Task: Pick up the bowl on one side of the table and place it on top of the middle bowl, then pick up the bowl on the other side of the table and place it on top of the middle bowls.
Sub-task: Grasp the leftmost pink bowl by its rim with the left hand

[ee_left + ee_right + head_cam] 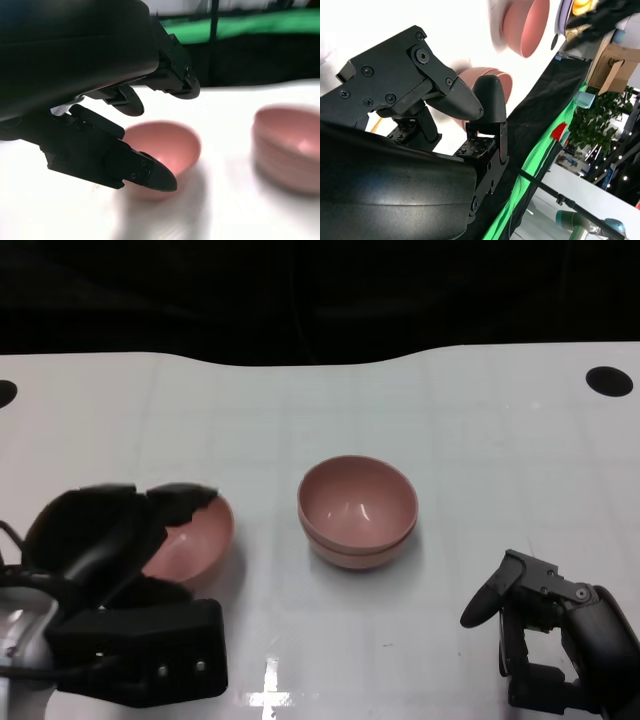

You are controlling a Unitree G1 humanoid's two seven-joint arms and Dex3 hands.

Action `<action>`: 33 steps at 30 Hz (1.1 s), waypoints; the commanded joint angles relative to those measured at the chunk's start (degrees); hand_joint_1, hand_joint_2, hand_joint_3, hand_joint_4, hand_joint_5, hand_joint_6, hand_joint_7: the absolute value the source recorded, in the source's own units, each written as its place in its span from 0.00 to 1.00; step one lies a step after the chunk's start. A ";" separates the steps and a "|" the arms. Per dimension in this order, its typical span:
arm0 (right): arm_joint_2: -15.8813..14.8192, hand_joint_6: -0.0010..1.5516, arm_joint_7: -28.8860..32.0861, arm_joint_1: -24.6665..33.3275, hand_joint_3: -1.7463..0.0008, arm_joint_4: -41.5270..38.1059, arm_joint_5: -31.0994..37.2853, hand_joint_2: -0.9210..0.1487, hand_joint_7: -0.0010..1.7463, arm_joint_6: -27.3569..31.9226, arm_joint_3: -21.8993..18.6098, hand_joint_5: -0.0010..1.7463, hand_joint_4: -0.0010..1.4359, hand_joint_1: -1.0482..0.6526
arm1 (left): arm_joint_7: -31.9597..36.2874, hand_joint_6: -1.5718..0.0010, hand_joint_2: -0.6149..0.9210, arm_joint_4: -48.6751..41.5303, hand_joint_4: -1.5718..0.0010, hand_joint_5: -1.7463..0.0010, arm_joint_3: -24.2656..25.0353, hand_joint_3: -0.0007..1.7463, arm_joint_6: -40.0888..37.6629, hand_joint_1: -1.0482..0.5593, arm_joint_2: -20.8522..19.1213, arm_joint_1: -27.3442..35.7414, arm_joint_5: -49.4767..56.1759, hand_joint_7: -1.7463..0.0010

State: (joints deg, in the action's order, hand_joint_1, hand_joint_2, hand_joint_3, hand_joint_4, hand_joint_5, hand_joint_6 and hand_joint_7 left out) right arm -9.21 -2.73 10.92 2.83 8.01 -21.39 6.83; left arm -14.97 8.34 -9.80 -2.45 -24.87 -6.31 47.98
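In the head view, two pink bowls nested as one stack (357,512) stand at the table's middle. A single pink bowl (195,535) sits upright to the left of the stack. My left hand (110,540) hovers at this bowl's near-left side, fingers spread over its rim, partly hiding it. In the left wrist view the fingers (150,172) straddle the single bowl (167,147) without closing on it, and the stack (290,145) is blurred beyond. My right hand (545,640) rests empty at the front right, well clear of the stack. In the right wrist view its fingers (455,97) partly hide the stack (492,80).
The white table (480,440) has a black round hole at the far right (609,381) and another at the far left edge (3,393). Beyond the far edge all is dark. A green backdrop and clutter (610,55) show off the table.
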 commanded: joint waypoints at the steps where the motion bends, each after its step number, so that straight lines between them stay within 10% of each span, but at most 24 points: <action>1: 0.35 0.50 -0.24 0.64 0.11 0.82 -0.03 0.58 0.90 1.24 -0.21 1.00 0.64 0.59 | -0.75 0.70 0.99 -2.75 0.68 0.85 -2.45 0.00 -1.76 0.28 -1.51 -2.16 3.05 1.00; 15: 1.31 0.51 -0.26 0.09 0.12 0.97 0.71 0.58 0.89 1.89 -0.28 1.00 0.64 0.59 | -2.76 0.63 1.00 -18.14 0.56 0.87 -11.45 0.03 -2.15 0.32 -1.84 -11.12 6.67 0.98; 18: 1.58 0.51 -0.26 -0.08 0.11 0.70 0.83 0.58 0.89 1.69 -0.29 1.00 0.64 0.59 | -1.54 0.44 1.00 -23.83 0.55 0.38 -12.72 0.06 -0.55 0.40 -1.21 -13.91 5.39 0.97; 26: 1.87 0.51 -0.75 -0.04 0.11 1.18 0.54 0.58 0.88 2.42 -0.20 1.00 0.64 0.59 | 8.69 0.30 1.00 -30.65 0.52 0.03 -12.51 0.17 4.15 0.45 -0.16 -16.51 2.41 0.91; 30: 1.86 0.51 -0.79 -0.09 0.11 1.11 0.74 0.58 0.88 2.48 -0.19 1.00 0.63 0.58 | 14.18 0.51 0.99 -33.80 0.48 0.00 -12.49 0.22 6.38 0.48 0.44 -17.59 1.33 0.37; 33: 1.77 0.51 -0.79 -0.03 0.11 1.10 0.92 0.59 0.88 2.17 -0.23 1.00 0.63 0.59 | 20.08 0.55 0.97 -36.22 0.45 0.00 -12.31 0.24 8.91 0.49 0.95 -18.45 0.66 0.24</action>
State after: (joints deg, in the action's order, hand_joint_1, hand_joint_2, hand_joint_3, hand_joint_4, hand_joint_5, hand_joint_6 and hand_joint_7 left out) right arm -7.22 -3.36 10.88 3.52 9.15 -19.31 6.86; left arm 2.29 -26.85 -22.55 5.65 -23.66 -23.42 49.10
